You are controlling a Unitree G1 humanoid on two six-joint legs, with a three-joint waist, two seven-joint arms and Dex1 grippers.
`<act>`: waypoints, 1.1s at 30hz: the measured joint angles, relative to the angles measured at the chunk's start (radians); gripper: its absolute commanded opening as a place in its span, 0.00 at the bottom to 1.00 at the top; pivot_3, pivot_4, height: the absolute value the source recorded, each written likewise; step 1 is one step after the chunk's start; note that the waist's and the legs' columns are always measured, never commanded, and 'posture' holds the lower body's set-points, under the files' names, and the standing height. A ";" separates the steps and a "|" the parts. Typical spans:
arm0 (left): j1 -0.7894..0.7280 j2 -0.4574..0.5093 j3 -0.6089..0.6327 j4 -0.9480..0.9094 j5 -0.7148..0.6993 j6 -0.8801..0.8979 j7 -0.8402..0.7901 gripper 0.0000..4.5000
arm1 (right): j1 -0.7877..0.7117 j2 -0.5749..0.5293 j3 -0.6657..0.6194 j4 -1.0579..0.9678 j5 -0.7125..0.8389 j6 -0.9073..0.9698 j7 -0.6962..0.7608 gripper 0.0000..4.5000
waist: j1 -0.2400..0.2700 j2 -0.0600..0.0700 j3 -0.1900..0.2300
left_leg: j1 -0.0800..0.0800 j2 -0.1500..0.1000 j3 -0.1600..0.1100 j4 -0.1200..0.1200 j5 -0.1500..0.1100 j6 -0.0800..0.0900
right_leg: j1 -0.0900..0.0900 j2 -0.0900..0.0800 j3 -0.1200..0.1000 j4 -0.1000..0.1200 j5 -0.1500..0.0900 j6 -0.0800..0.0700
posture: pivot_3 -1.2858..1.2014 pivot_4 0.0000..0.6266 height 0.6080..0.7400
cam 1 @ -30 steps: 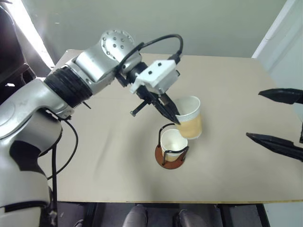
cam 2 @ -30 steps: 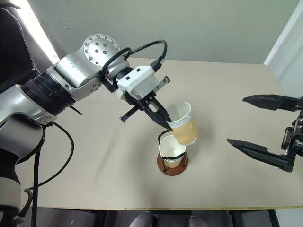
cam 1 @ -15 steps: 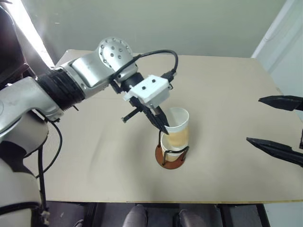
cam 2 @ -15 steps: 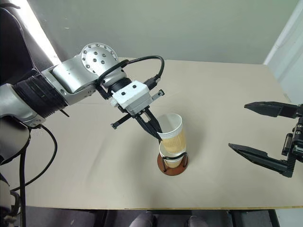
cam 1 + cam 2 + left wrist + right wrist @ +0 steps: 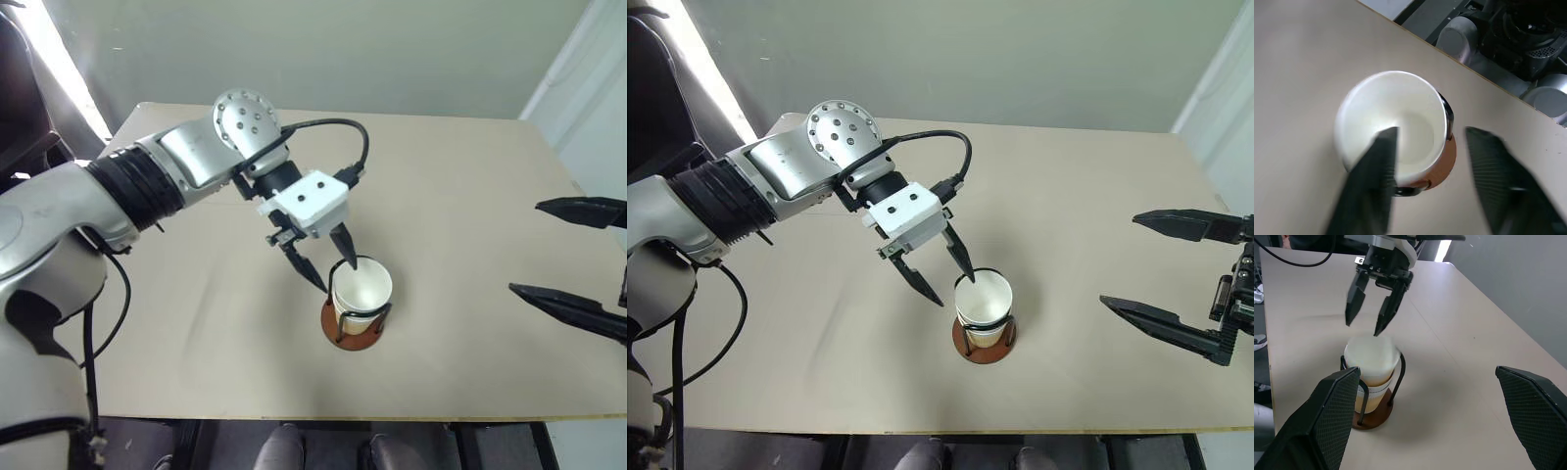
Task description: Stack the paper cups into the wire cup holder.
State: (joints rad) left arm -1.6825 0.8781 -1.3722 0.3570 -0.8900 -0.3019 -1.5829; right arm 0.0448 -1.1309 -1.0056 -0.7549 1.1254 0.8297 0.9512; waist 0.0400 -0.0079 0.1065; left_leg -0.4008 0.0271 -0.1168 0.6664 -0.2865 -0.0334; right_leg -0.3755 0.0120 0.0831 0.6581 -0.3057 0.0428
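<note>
— Cups [image 5: 984, 297] nested in the wire cup holder [image 5: 984, 338], on the table [image 5: 1097, 225]: where do they sit from your left gripper [image 5: 947, 282]?

— Just under my fingertips. My left fingers are spread and grasp nothing; one tip hangs at the top cup's white rim, whether touching I cannot tell, the other outside it, apart from the wall.

— And the holder?

— Upright on its reddish-brown disc, black wire loops around the white-and-tan cups.

— Your right gripper [image 5: 1190, 279]?

— Well off to the side, fingers wide apart and empty, pointing toward the holder across bare tabletop.
</note>
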 measured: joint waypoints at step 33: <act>1.660 0.578 1.616 -0.538 -0.039 0.865 0.163 1.00 | -0.579 0.023 1.092 0.759 -0.809 -0.686 0.541 1.00 | -0.034 0.003 -0.002 | 0.013 0.003 0.011 -0.002 0.000 -0.001 | 0.001 0.001 0.004 0.008 0.001 -0.001 | 0.52 0.24 1.00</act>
State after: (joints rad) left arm -0.0228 1.4560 0.2440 -0.1809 -0.9287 0.5630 -1.4196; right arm -0.5344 -1.1079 0.0865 0.0045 0.3159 0.1442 1.4923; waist 0.0061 -0.0053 0.1044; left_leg -0.3875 0.0298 -0.1057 0.6645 -0.2860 -0.0341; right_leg -0.3741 0.0127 0.0872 0.6657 -0.3048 0.0413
